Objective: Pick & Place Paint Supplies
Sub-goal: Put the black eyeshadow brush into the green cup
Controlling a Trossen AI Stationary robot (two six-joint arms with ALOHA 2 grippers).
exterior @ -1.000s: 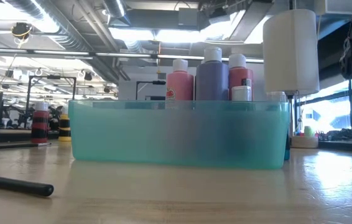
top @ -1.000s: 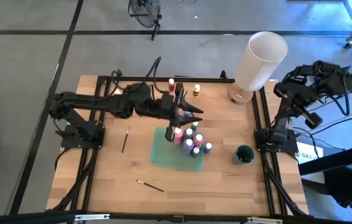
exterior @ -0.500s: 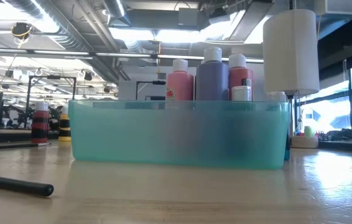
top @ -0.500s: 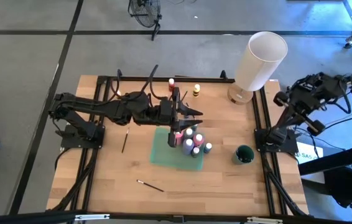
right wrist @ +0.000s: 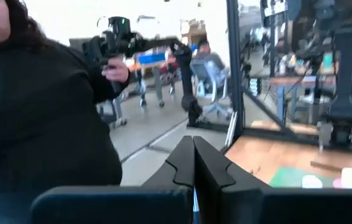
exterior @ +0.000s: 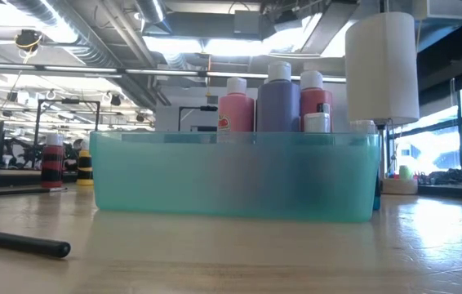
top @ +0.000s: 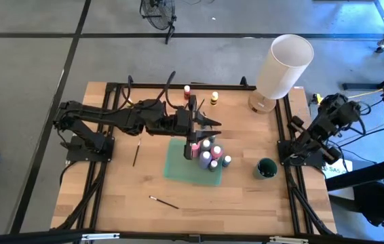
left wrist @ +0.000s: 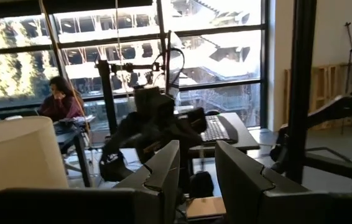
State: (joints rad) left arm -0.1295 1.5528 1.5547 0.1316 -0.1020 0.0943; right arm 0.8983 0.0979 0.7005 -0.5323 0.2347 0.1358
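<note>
Teal bin (exterior: 174, 175), no legible labels

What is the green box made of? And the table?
The green box looks like frosted plastic: it is see-through enough that the paint bottles inside show as blurry shapes. The table looks like wood, with pale planks laid side by side, and a smooth finish that shines a little in the low view.

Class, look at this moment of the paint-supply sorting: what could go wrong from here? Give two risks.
1. The left gripper hangs over the bottles crowded in the green tray; coming down, it may topple one of them.
2. Two brushes lie flat on the table; thin handles may slip the fingers.
</note>
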